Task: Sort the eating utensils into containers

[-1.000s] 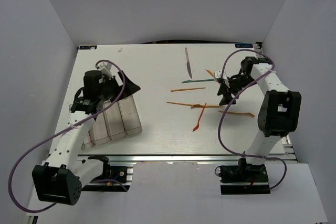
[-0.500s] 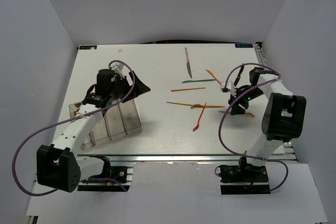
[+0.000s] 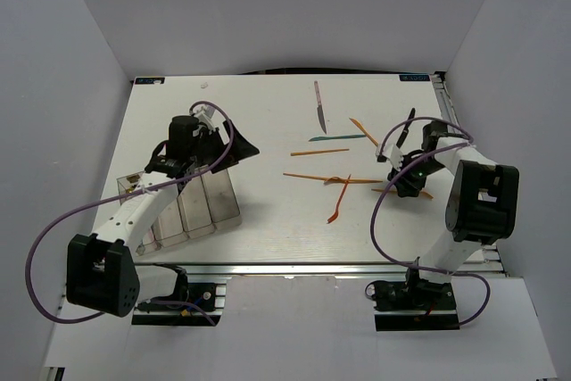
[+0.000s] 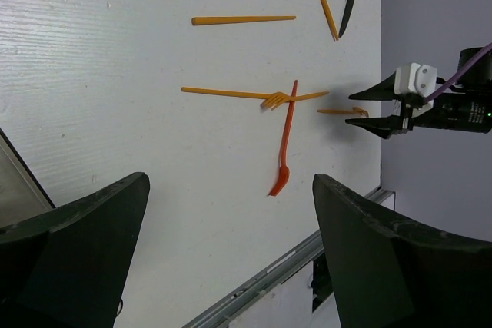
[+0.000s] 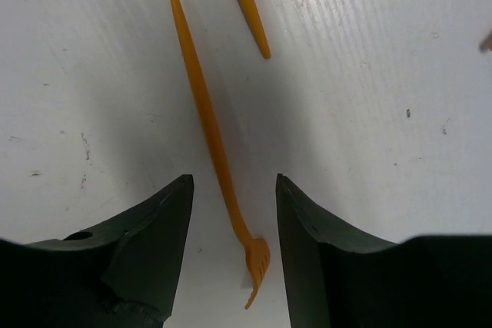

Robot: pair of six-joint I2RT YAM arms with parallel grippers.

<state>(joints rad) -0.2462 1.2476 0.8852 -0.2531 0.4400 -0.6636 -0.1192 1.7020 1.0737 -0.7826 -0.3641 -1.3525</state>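
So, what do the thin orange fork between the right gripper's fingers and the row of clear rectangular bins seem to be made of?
The thin orange fork looks like moulded plastic: one even opaque colour, matt, no metallic glint. The row of clear rectangular bins seems rigid transparent plastic, perhaps acrylic: the table shows through its glossy walls.

The containers (image 3: 192,207) sit at the near left of the bench (image 3: 268,229), the left claw (image 4: 231,178) by their far end. Loose utensils lie to the right of the containers: a knife (image 3: 318,106) farthest back, and a fork (image 5: 199,90) far right, between the right claw's (image 5: 232,180) spread fingers.
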